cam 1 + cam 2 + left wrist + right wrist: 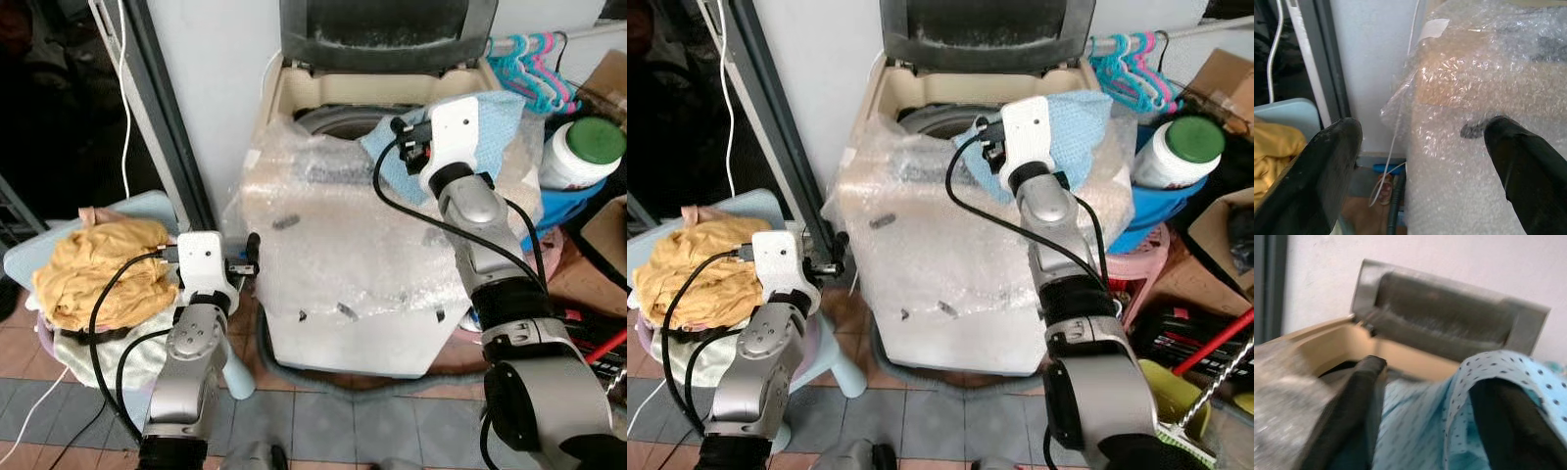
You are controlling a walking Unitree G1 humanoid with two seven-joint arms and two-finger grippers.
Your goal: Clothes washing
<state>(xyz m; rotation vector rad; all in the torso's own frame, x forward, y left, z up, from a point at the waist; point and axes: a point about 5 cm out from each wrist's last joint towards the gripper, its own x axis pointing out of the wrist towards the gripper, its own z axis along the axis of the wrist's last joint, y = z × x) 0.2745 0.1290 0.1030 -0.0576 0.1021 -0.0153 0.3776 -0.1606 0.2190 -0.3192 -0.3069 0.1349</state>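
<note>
A top-loading washing machine (343,294) wrapped in bubble wrap stands before me with its dark lid (387,34) raised and the drum opening (328,122) showing. My right gripper (1432,421) is over the machine's right rim, with a light blue dotted cloth (495,122) bunched between its fingers and draped over one of them. My left gripper (245,262) is low beside the machine's left wall, open, with nothing between its fingers (1327,171). A pile of yellow clothes (98,269) lies at my left.
The yellow pile rests on a pale blue stool (137,208). A dark door frame (171,117) and a white cable stand left of the machine. Turquoise and pink hangers (534,69), a green-lidded jar (583,152) and boxes crowd the right. A grey hose (323,377) runs along the floor.
</note>
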